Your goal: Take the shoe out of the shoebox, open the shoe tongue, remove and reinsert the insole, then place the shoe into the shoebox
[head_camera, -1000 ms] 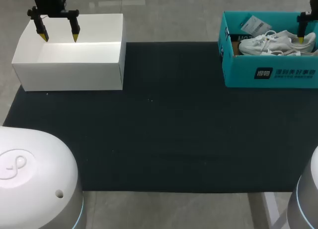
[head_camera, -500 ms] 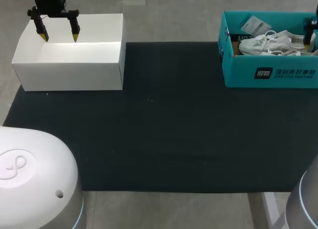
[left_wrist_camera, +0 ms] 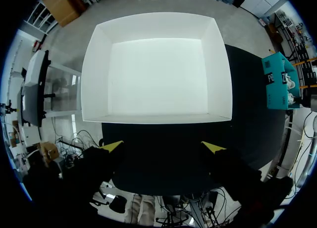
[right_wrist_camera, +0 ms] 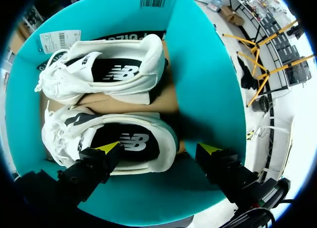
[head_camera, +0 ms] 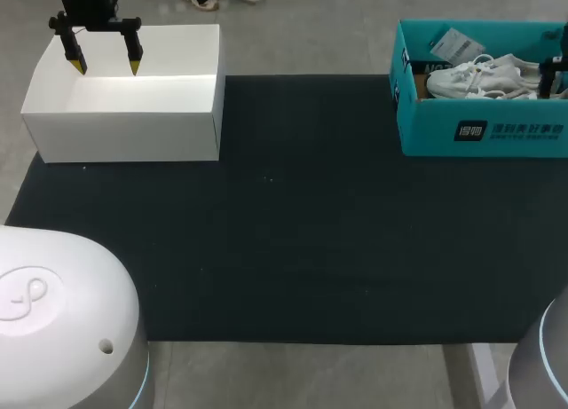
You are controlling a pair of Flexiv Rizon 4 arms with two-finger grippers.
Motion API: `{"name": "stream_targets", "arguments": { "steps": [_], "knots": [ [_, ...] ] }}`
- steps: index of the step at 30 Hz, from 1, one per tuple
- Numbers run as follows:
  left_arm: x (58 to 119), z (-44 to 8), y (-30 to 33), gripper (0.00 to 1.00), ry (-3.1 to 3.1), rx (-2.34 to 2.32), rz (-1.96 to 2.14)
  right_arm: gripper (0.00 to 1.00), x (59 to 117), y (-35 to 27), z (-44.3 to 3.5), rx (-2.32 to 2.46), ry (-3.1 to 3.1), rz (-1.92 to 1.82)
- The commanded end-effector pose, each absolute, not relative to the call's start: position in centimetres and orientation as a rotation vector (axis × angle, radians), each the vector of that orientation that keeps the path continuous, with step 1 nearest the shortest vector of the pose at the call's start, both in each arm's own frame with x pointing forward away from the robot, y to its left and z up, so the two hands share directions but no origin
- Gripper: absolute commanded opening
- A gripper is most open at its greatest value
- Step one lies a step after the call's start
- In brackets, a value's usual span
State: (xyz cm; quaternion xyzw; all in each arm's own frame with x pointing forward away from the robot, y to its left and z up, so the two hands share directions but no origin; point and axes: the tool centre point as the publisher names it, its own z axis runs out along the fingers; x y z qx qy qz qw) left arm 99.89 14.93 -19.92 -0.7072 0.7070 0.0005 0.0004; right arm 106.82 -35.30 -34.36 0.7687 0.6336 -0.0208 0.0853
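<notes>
A teal shoebox (head_camera: 479, 129) stands at the back right of the table with two white sneakers (head_camera: 484, 76) lying side by side in it. In the right wrist view my right gripper (right_wrist_camera: 160, 148) hangs open above the heel of the nearer sneaker (right_wrist_camera: 74, 134). One yellow tip is over its dark insole, the other past the heel, and neither touches it. The second sneaker (right_wrist_camera: 109, 72) lies beyond. In the head view only a dark part of my right arm (head_camera: 562, 63) shows at the box's right end. My left gripper (head_camera: 102, 65) (left_wrist_camera: 163, 147) is open and empty over the white box.
An empty white box (head_camera: 124, 116) (left_wrist_camera: 156, 74) sits at the back left. A black mat (head_camera: 284, 232) covers the table between the two boxes. A paper tag (head_camera: 457, 45) (right_wrist_camera: 59, 40) lies in the teal box beside the shoes' toes.
My right gripper has shifted to the right over the teal box, so its yellow tip has left the head view. The left arm has stayed still.
</notes>
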Motion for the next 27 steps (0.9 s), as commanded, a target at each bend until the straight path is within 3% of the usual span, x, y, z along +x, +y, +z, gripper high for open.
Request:
{"name": "stream_targets", "arguments": {
  "steps": [1, 8, 9, 11, 14, 15, 16, 17, 27],
  "knots": [
    [99.9, -20.0, 14.9, 1.00, 2.221, -2.221, 0.001, 1.00, 107.5, -35.5, -35.6, 2.296, 1.896, -0.073],
    [99.9, -20.0, 14.9, 1.00, 2.221, -2.221, 0.001, 0.97, 107.5, -35.7, -37.4, 2.331, 1.906, -0.121],
    [99.9, -20.0, 14.9, 1.00, 2.221, -2.221, 0.001, 0.88, 107.5, -35.8, -37.6, 2.332, 1.906, -0.132],
    [99.9, -20.0, 14.9, 1.00, 2.221, -2.221, 0.001, 0.58, 107.4, -35.8, -38.0, 2.336, 1.904, -0.153],
    [99.9, -20.0, 14.9, 1.00, 2.221, -2.221, 0.001, 0.35, 107.3, -36.1, -38.4, 2.354, 1.883, -0.178],
    [99.9, -20.0, 14.9, 1.00, 2.221, -2.221, 0.001, 0.24, 107.3, -36.2, -38.4, 2.354, 1.879, -0.185],
    [99.9, -20.0, 14.9, 1.00, 2.221, -2.221, 0.001, 0.07, 107.3, -36.3, -38.5, 2.353, 1.877, -0.193],
    [99.9, -20.0, 14.9, 1.00, 2.221, -2.221, 0.001, 0.00, 107.3, -36.4, -38.5, 2.355, 1.870, -0.203],
    [99.9, -20.0, 14.9, 1.00, 2.221, -2.221, 0.001, 0.00, 106.9, -37.2, -38.0, 2.377, 1.782, -0.263]
  ]
}}
